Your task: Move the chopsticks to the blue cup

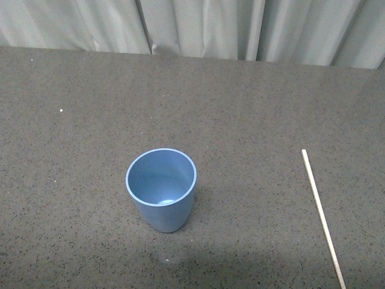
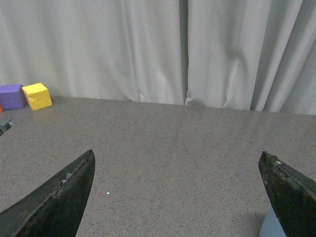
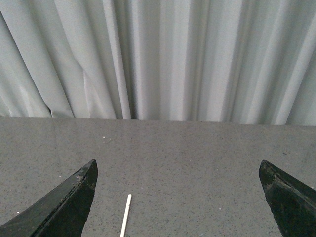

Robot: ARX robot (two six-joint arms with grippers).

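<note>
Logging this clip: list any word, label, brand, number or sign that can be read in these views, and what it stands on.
None: no readable text in any view.
blue cup: plain, no print or logo on the wall or inside that shows.
chopsticks: bare wood, no marking.
yellow block and purple block: the faces that show are blank.
curtain and table: no signs or labels.

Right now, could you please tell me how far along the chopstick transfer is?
Done: nothing yet. The blue cup stands upright and empty, and the chopsticks lie flat on the table to its right. In hand: nothing; the left gripper and right gripper are both open and empty. Left: grasp the stick, lift it and drop it into the cup.
</note>
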